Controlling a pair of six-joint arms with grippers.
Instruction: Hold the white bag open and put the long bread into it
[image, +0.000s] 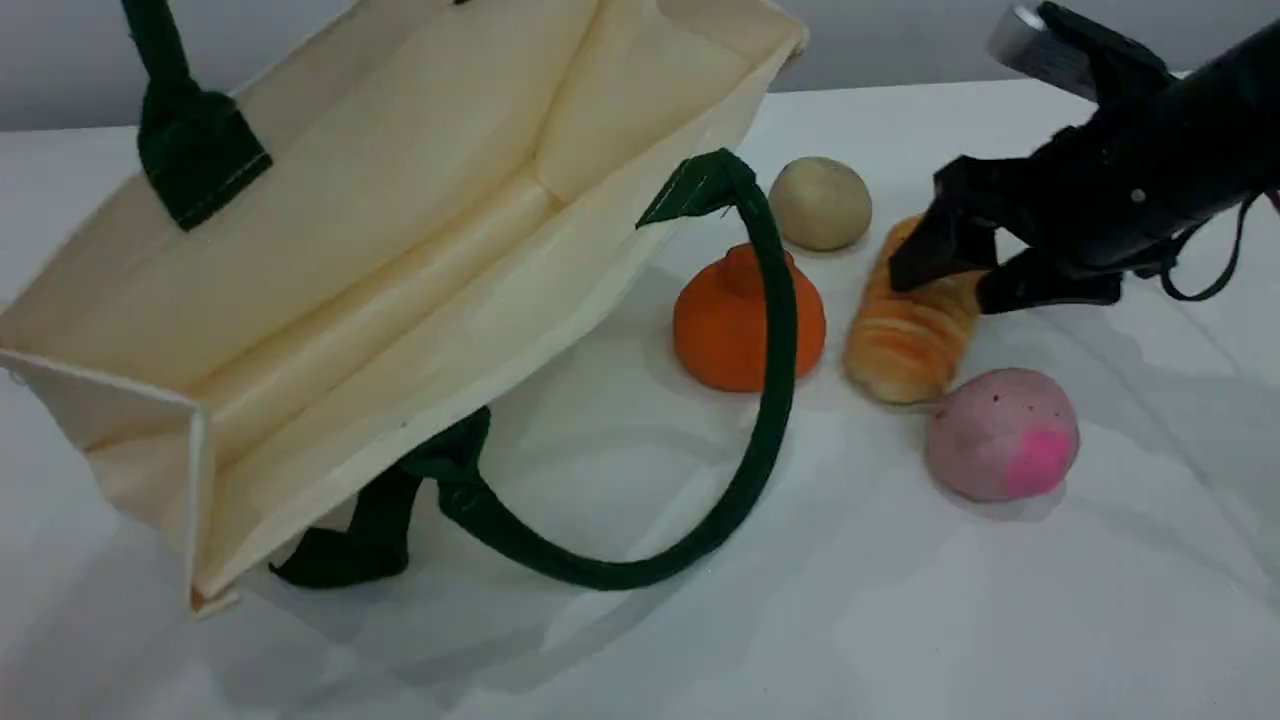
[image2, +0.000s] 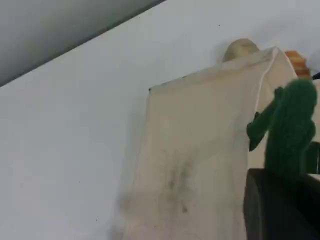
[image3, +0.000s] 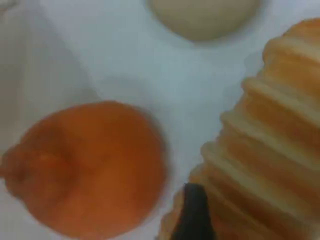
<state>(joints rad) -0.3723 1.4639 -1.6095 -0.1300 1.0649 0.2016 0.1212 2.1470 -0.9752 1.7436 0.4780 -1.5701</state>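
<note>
The white bag (image: 400, 250) lies tilted on the left of the table, its mouth gaping toward me. Its upper green handle (image: 190, 140) runs up out of the scene view. In the left wrist view that handle (image2: 290, 130) ends in my left gripper's dark fingertip (image2: 280, 205), which is shut on it above the bag's cloth (image2: 200, 150). The long bread (image: 905, 345), golden and ridged, lies on the table right of the bag. My right gripper (image: 948, 288) stands open, its fingers at the loaf's far end. One fingertip (image3: 192, 215) is over the top of the bread.
An orange pumpkin-like thing (image: 735, 330) sits just left of the bread, behind the bag's lower handle loop (image: 770, 380). A beige bun (image: 820, 203) lies beyond it and a pink ball (image: 1003, 433) in front of the loaf. The table's far edge meets a grey wall.
</note>
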